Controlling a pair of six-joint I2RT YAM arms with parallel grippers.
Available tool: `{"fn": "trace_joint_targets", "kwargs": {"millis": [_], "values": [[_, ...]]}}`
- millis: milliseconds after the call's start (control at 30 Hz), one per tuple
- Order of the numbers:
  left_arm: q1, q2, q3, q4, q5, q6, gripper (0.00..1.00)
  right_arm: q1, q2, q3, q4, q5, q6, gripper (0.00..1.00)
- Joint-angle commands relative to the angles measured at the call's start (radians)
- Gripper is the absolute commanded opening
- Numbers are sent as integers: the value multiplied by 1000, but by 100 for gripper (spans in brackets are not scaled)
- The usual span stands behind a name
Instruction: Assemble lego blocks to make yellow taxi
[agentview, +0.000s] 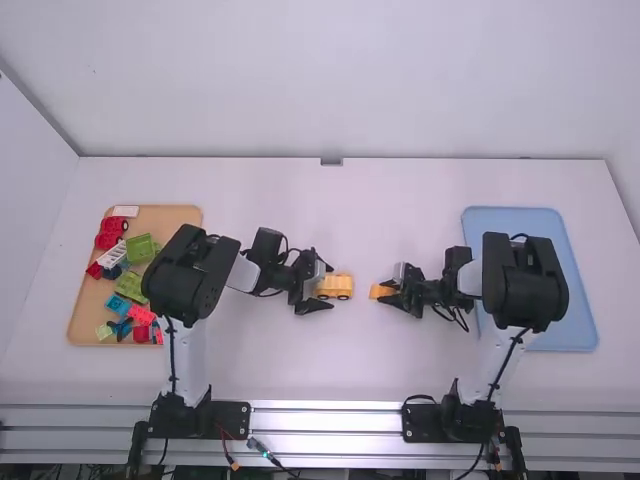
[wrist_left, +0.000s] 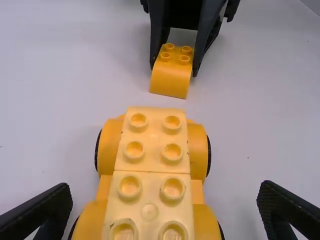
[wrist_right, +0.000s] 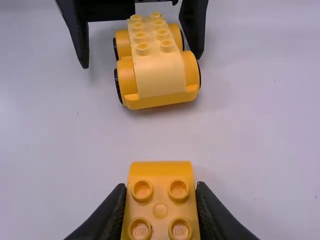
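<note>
Left gripper (agentview: 325, 286) open, fingers well apart, one either side of car (agentview: 341, 287). Car between them, on worktop (agentview: 370, 360), wheels down, pale studded top up. Right gripper (agentview: 389, 290) closed on orange block (agentview: 379, 291), studs up, smooth curved side toward car. Block just ahead of left gripper, apart from car. Behind left gripper, brown tray (agentview: 83, 310) with mixed bricks (agentview: 139, 248). Behind right gripper, blue tray (agentview: 577, 300), partly under arm.

Your left arm (agentview: 190, 362) and right arm (agentview: 497, 365): white links (agentview: 244, 273); bulky, rounded black joint housings (agentview: 525, 282); thin black cables (agentview: 172, 350); black base plates (agentview: 425, 422). Your left pincer (agentview: 330, 288) and right pincer (agentview: 388, 291): black, two tapering fingers (wrist_left: 45, 212) apiece.
</note>
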Motion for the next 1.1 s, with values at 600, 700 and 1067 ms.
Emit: {"fn": "trace_joint_targets", "kwargs": {"millis": [600,700,1067], "values": [[0,51,-11,90,-15,-23,96,5,-117,30,-157,-62,0,18],[0,51,-23,98,-31,-21,92,6,-128,30,-156,-85,-2,18],[0,51,-85,220,-27,-21,71,107,-133,103,-156,-75,68,17]]}}
